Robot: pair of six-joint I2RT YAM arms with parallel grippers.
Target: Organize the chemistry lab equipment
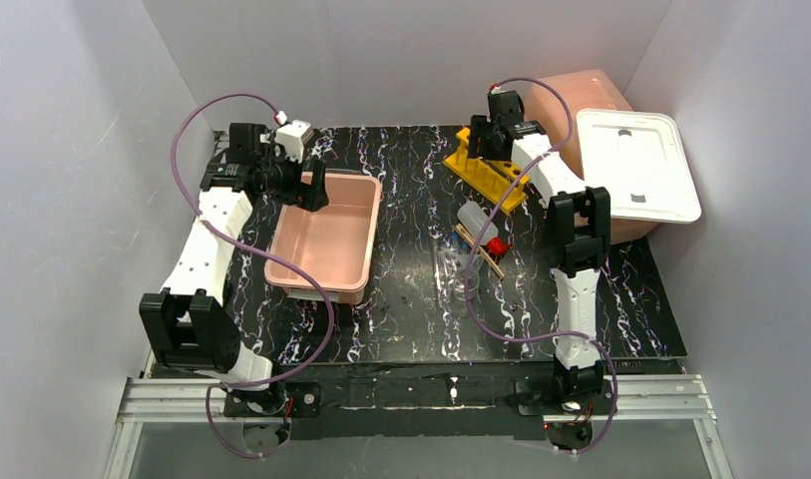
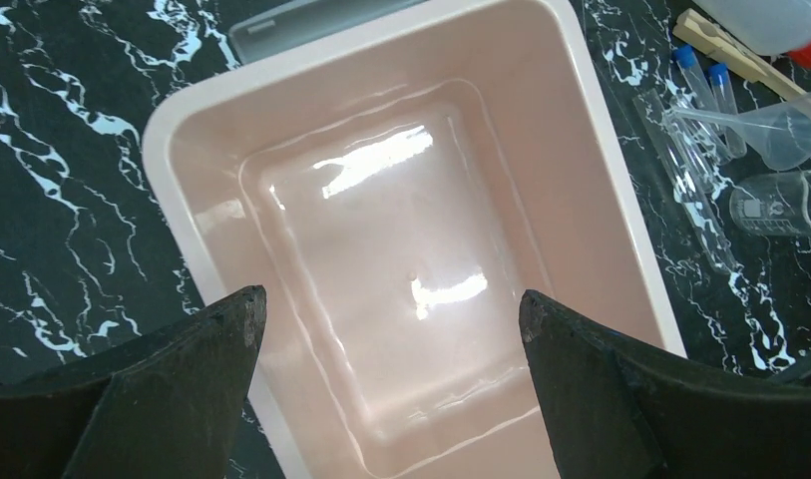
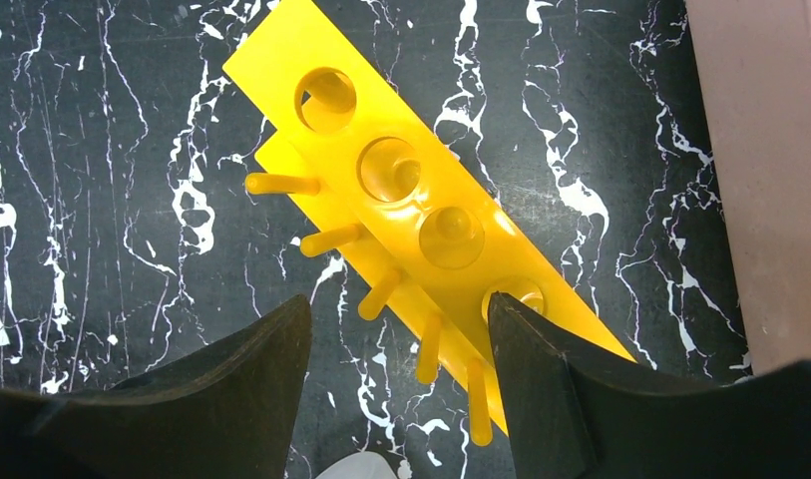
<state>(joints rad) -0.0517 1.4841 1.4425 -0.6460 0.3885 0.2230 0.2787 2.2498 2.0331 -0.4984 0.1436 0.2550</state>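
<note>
Hovering over the pink tub (image 1: 326, 239) on the left half of the marbled black worktop (image 1: 411, 299), the left hand (image 2: 391, 389) is holding its jaws spread wide, with nothing between them. Its wrist camera is looking straight down into the tub's bare, glossy inside.

The right hand (image 3: 391, 379) is reaching toward the far side of the worktop and hanging low over the yellow tube rack (image 3: 421, 210). Its jaws are standing apart, over the far end of the rack. The right-side finger is overlapping the rack's edge by one of the holes, while the left-side finger is sitting clear of the yellow pegs. No grip is showing, so this hand is open.

The rack is lying at a slant near the far edge, just beside a second pink tub (image 1: 581, 95) that is carrying the white lid (image 1: 635, 165).

The smaller equipment is lying clustered on the worktop between the first tub and the right arm. A white bottle (image 1: 478, 222) with a red cap is lying on its side, touching the wooden sticks (image 2: 725, 45). Next to them, the left wrist view is showing two blue-capped tubes (image 2: 695, 80), a clear funnel (image 2: 780, 125), a clear beaker (image 2: 780, 205) and a long clear tube (image 2: 695, 190), all close together and outside the tub.
</note>
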